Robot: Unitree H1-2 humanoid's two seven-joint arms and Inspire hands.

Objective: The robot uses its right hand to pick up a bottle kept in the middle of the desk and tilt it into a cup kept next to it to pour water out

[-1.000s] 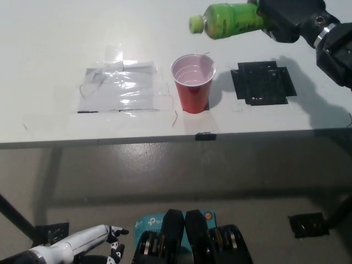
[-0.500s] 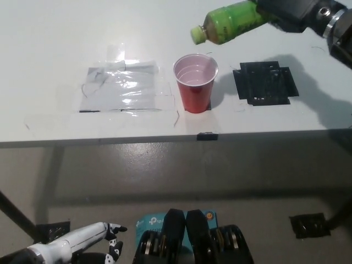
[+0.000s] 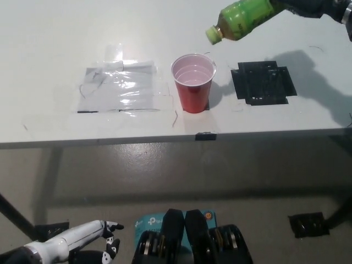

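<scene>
The robot's black right hand [image 3: 311, 6], reaching in from the top right corner and mostly cut off by the frame, grips a green bottle [image 3: 245, 17] by its base and holds it in the air, tilted with its capped neck pointing down and to the left, above and just to the right of a red cup [image 3: 193, 82] standing upright on the white desk [image 3: 49, 49]. A patch of black tape [image 3: 262, 82] lies on the desk right of the cup and a sheet of clear plastic [image 3: 118, 85] to its left. The white left hand [image 3: 88, 242] rests low at the bottom left, below the desk edge, fingers loosely spread and holding nothing.
</scene>
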